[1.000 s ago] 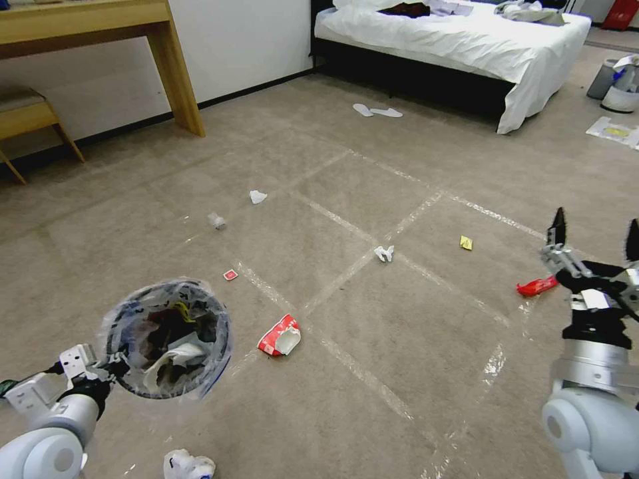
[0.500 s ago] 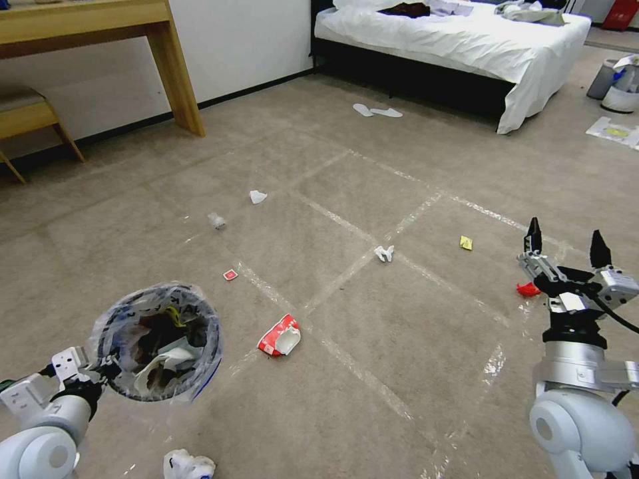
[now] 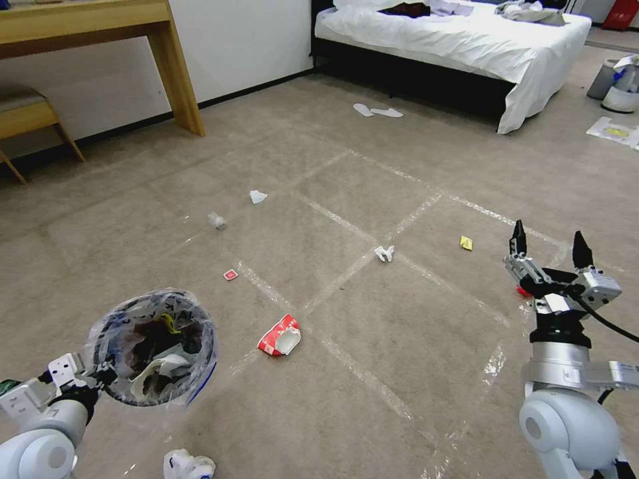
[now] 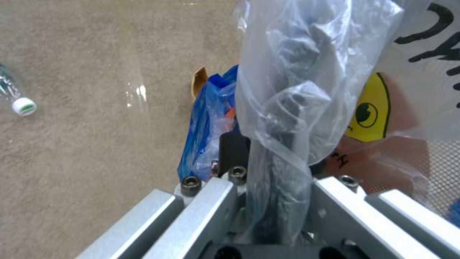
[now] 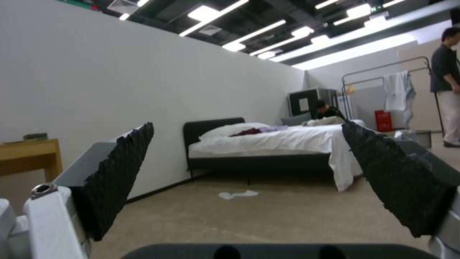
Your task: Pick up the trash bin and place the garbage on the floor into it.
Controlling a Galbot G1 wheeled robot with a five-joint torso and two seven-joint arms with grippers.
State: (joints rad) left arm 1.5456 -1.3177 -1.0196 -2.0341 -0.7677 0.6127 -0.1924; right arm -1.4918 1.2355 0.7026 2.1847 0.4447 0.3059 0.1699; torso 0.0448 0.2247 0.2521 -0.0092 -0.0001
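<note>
**Robot holds bin above littered carpet**

The left gripper (image 3: pixel 100 377) has its fingers clamped on the rim of the bin (image 3: pixel 154 346), held above the floor (image 3: pixel 373 372) with litter already inside. The right gripper (image 3: pixel 550 247) points upward, fingers spread wide and empty. A red wrapper (image 3: pixel 523 291) lies just behind its fingers. A torn red cup (image 3: pixel 279 336) lies between the two grippers.
</note>
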